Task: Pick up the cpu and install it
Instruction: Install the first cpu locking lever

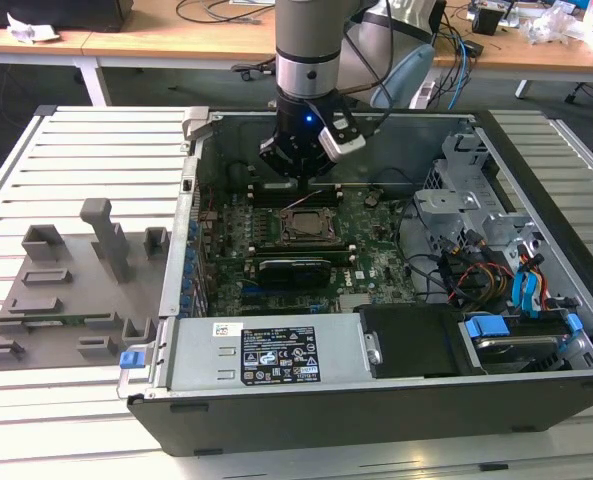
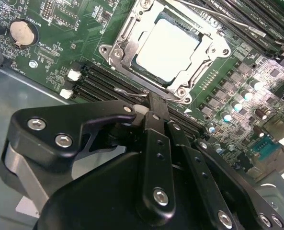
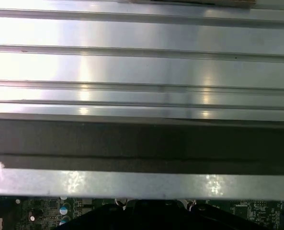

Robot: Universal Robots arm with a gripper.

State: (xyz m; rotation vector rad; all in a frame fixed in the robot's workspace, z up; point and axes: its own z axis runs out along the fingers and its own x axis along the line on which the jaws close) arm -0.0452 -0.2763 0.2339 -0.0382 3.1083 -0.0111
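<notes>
Fingers [image 2: 157, 117] are pressing together at their tips, and as far as I can see they are pinching nothing. I am judging that my gripper [image 2: 151, 108] is carrying no load.

The cpu [image 2: 168, 43] is lying flat inside the socket frame [image 2: 118, 50], its pale metal top facing up and its edges lining up squarely with the frame's opening. It is sitting level rather than tilted, so I am reading it as already seated. The frame is surrounding it on all sides, with the thin latch wire [image 2: 132, 92] running along the side nearest me.

I am hovering just beside that side of the frame, apart from the chip, over the black memory slots [image 2: 103, 81] that are running along the motherboard [image 2: 51, 48]. In the exterior view my gripper [image 1: 294, 165] is hanging down inside the open computer case [image 1: 276, 410], toward its far wall, just beyond the socket near the middle of the board.

Outside the case, the grey fixture blocks [image 1: 96, 270] are standing on the slatted table [image 1: 36, 160], well apart from me, toward the exterior view's left.
</notes>
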